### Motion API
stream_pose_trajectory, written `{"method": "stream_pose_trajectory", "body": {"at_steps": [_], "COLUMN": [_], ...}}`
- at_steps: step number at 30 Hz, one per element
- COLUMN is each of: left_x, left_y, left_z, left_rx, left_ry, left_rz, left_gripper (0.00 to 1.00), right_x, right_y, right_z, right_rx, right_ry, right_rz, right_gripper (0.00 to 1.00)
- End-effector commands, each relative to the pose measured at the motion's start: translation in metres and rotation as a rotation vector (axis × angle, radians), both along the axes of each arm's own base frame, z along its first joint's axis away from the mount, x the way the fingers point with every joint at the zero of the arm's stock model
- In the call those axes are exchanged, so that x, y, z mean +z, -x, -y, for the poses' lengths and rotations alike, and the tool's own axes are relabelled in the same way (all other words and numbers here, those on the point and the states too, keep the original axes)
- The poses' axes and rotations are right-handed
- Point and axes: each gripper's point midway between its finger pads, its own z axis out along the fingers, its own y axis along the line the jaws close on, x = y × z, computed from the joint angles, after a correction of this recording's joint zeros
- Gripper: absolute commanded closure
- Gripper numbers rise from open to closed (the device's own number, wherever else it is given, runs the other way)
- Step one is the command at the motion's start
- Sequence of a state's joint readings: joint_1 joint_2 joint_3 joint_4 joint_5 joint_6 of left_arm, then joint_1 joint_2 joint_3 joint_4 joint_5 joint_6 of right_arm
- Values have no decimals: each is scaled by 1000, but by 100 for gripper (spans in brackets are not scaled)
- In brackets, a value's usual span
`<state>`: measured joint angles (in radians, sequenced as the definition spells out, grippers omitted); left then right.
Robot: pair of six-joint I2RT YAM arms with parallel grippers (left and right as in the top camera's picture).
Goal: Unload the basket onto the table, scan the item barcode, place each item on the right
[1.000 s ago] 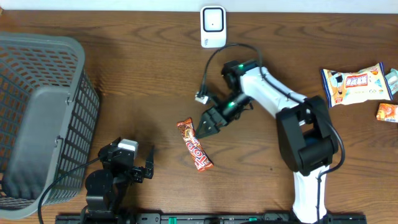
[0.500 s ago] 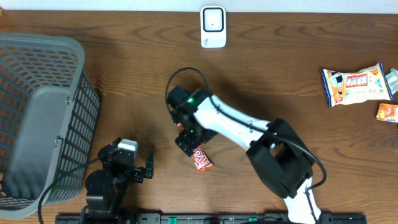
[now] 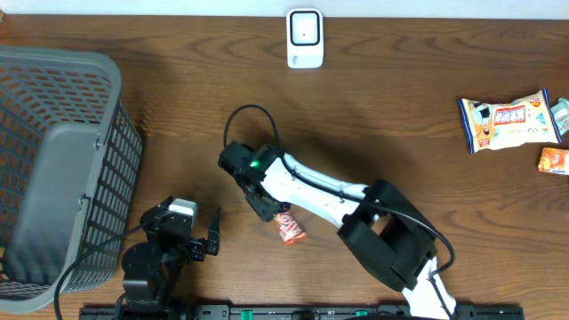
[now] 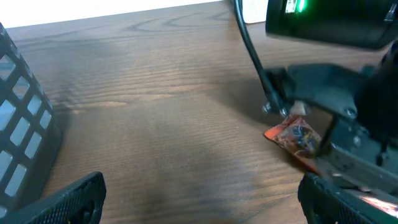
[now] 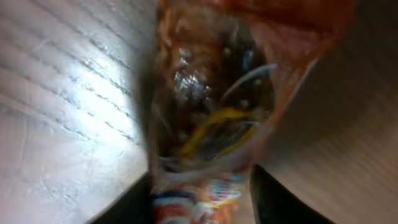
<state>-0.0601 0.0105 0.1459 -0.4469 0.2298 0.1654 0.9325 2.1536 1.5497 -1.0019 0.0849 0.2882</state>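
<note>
One basket (image 3: pixel 53 169) stands far left of the right gripper (image 3: pixel 269 204). Nearer on that side, the left gripper (image 3: pixel 204 235) idles with its jaws wide apart. The right gripper has swung down onto the one snack bar (image 3: pixel 291 229) and now pinches its wrapper, so a lift looks close. One scanner (image 3: pixel 305 37) waits well beyond it. Far right lie a large packet (image 3: pixel 508 120) and a small orange packet (image 3: pixel 553 160).

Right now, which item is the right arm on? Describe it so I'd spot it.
From the grey basket at left, look right to mid-table. A snack bar pokes out from under the right end effector; unlike the squat packets at far right, it is long, thin and orange-red.
</note>
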Motion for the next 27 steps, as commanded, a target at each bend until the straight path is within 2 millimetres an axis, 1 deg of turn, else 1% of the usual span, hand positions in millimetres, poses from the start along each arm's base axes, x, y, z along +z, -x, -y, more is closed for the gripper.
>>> {"method": "stream_pose_trajectory", "body": {"at_steps": [1,2,3,5,7,10,13,17,19,21,22,25,27], "left_x": [-9,-9,-9,-9,-9,-9,-9,-9,-9,-9,-9,-9,-9], "left_y": [2,2,2,2,2,2,2,2,2,2,2,2,2], "left_z": [0,0,0,0,0,0,0,0,0,0,0,0,0], "left_rx": [-5,-5,-5,-5,-5,-5,-5,-5,-5,-5,-5,-5,-5], "left_ry": [-15,-15,-15,-15,-15,-15,-15,-15,-15,-15,-15,-15,-16], "left_rz": [-24,-24,-24,-24,-24,-24,-24,-24,-24,-24,-24,-24,-24], "left_gripper": [2,1,2,1,2,2,1,2,2,1,2,1,1], "right_x": [-24,-24,-24,-22,-20,-20,-13,13,26,37,43,69,81], "right_y": [10,11,10,5,-5,-16,-25,-48,-60,-71,-74,-83,-89], "right_z": [19,22,23,26,33,42,45,54,64,76,79,88,93], "right_rx": [-37,-39,-42,-59,-86,-77,-39,-28,-40,-61,-58,-46,-60], "right_ry": [91,100,102,97,89,-5,-229,-585,-726,-830,-877,-1080,-1164], "right_rz": [-52,-58,-60,-58,-61,-166,-330,-443,-458,-456,-454,-436,-419], "right_gripper": [85,93,98,99,99,99,99,99,99,99,99,99,99]}}
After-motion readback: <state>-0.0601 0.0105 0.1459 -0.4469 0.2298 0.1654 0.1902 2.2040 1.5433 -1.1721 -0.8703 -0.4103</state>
